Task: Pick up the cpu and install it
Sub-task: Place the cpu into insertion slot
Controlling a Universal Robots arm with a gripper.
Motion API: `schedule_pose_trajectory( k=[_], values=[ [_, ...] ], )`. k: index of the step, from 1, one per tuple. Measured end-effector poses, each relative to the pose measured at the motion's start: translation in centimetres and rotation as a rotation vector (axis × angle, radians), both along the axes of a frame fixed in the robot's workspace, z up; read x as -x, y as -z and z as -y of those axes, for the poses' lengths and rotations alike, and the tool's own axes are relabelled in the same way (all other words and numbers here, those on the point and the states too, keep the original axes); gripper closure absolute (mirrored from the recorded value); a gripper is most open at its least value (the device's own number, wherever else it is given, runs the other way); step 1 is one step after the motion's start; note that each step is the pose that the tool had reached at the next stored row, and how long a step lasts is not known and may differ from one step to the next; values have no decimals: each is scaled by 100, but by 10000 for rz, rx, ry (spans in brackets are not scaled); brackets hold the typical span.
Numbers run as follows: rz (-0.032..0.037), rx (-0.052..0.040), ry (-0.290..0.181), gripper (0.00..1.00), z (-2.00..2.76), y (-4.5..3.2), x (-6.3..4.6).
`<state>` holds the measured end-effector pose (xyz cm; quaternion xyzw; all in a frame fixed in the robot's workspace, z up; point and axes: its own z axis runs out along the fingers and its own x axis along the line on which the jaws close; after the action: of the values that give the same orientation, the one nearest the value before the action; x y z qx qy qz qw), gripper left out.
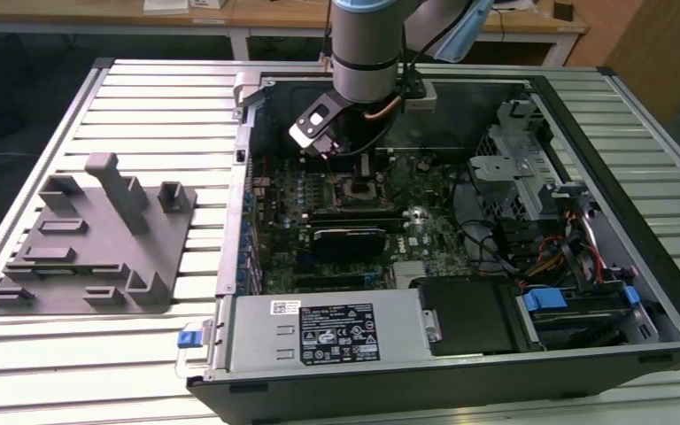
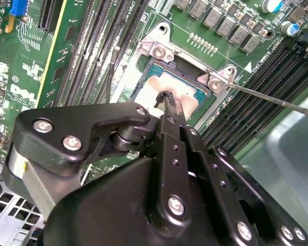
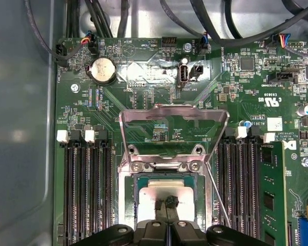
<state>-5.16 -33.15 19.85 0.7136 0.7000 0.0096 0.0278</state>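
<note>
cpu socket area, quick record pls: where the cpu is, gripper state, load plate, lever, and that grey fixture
cpu: inside the socket frame, silvery top up
gripper: shut, fingertips together right over the cpu's top; contact cannot be told
load plate: swung up, open
lever: thin rod slanting beside the socket frame
fixture block: grey, on the table, to the exterior view's left of the case
</note>
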Motion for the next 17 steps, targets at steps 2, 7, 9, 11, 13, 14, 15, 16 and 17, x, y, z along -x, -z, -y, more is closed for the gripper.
schedule_pose_trajectory(
  k=[2, 7, 9, 11, 13, 14, 15, 16, 17],
  values=[
    [-2, 2, 0, 89, 1, 5, 1],
    [3, -7, 0, 89, 0, 8, 0],
    [7, -13, 0, 89, -1, 2, -1],
    [10, -18, -1, 89, -2, -14, -2],
    [4, -9, 0, 89, -1, -46, -1],
    [5, -10, 0, 89, -1, -61, -1],
    [4, -10, 0, 89, -1, -77, -1],
    [3, -7, 0, 89, 0, -96, 0],
    [2, -7, 0, 89, 0, -114, 0]
  ],
)
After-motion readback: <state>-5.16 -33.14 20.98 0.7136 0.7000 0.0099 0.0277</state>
